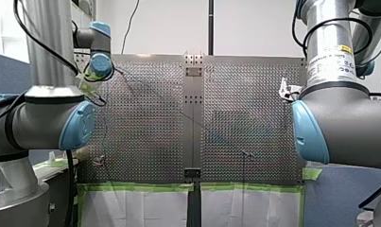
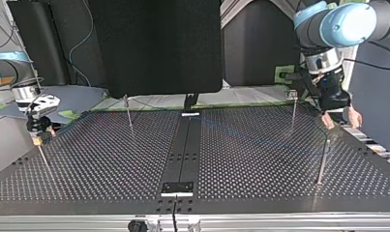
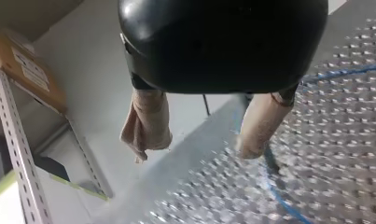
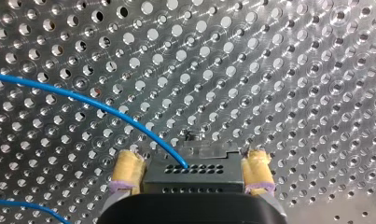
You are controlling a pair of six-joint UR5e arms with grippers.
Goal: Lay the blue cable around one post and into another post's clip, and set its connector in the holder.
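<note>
Fingers (image 4: 126, 171) around connector (image 4: 195, 176), over perforated table (image 4: 279, 70)

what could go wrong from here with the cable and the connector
1. My left gripper is open, and the blue cable runs past one pad, not clearly between both. Closing might miss it.
2. My right gripper clamps the connector only by its sides, so a pull on the cable could twist it.
3. In the top view a thin post stands close to my left gripper and could get knocked.
</note>
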